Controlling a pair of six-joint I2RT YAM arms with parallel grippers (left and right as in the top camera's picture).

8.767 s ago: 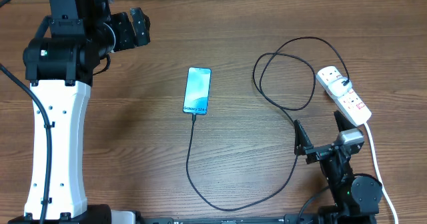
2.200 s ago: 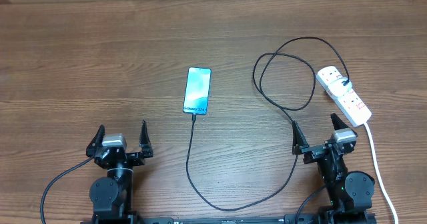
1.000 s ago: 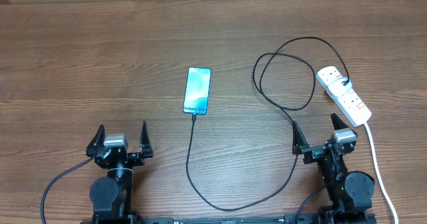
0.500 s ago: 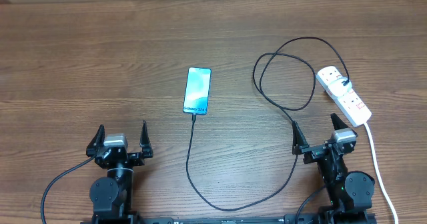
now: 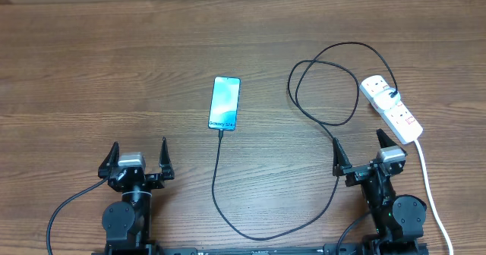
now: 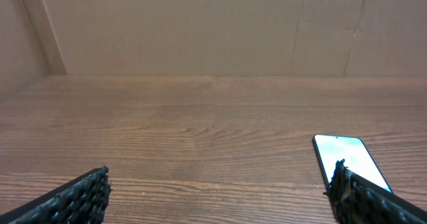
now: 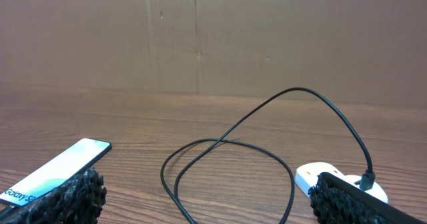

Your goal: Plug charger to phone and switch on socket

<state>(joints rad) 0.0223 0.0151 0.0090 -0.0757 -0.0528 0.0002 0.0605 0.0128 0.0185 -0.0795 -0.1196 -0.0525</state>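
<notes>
The phone (image 5: 225, 102) lies screen up mid-table, and also shows in the left wrist view (image 6: 350, 161) and right wrist view (image 7: 57, 171). The black charger cable (image 5: 216, 187) runs from the phone's near end, loops right (image 7: 227, 151) and reaches the white socket strip (image 5: 391, 108) at the far right, also seen in the right wrist view (image 7: 320, 177). Its plug sits at the phone's near edge. My left gripper (image 5: 137, 158) is open and empty near the front left. My right gripper (image 5: 361, 150) is open and empty, just in front of the socket.
The socket's thick white cord (image 5: 429, 183) runs down the right side toward the front edge. A brown cardboard wall (image 6: 213, 24) stands behind the table.
The left arm came down from the far left to rest at the front edge. In the last second nothing has moved.
</notes>
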